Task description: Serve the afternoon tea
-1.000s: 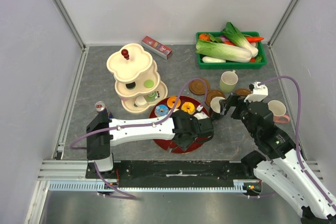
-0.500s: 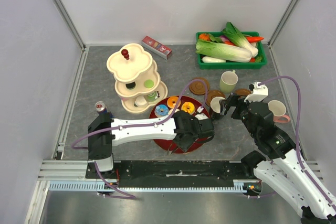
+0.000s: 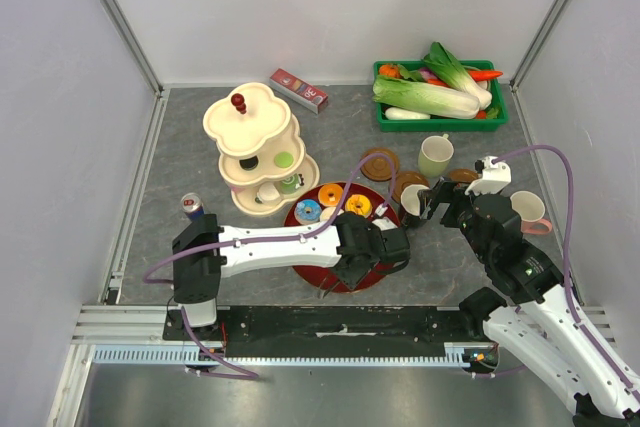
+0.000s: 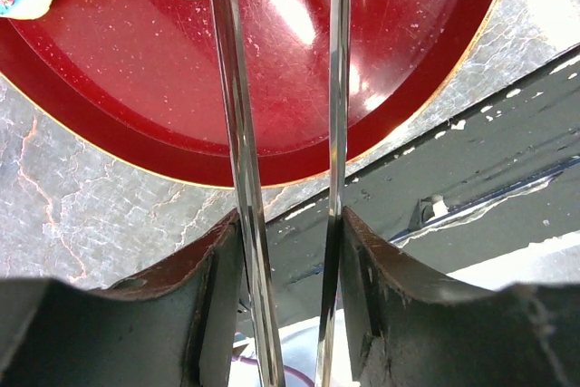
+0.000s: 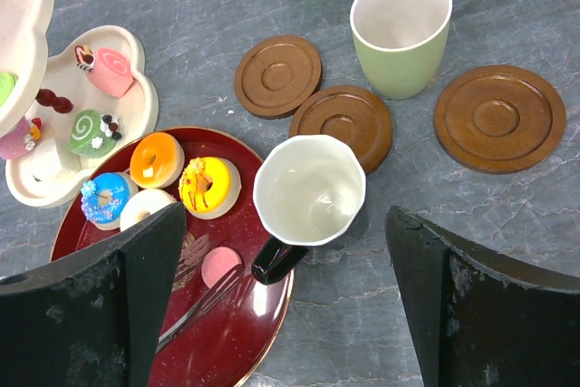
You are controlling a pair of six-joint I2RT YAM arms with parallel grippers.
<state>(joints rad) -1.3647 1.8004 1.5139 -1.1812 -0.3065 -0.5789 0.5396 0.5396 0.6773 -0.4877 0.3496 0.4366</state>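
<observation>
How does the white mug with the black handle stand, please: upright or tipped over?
Upright: the white mug shows its round mouth facing up in the right wrist view, empty inside.

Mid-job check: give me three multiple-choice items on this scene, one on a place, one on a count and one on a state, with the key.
1. Where do the donuts lie? A on a coaster; B on the red plate; C inside a mug.
2. How many brown coasters are out? A two; B three; C five.
3. The right gripper is: A shut on a mug; B shut on a coaster; C open and empty.
Key:
1. B: they sit on the plate's red surface.
2. B: three discs show in the right wrist view.
3. C: its fingers stand wide apart with nothing held.
</observation>
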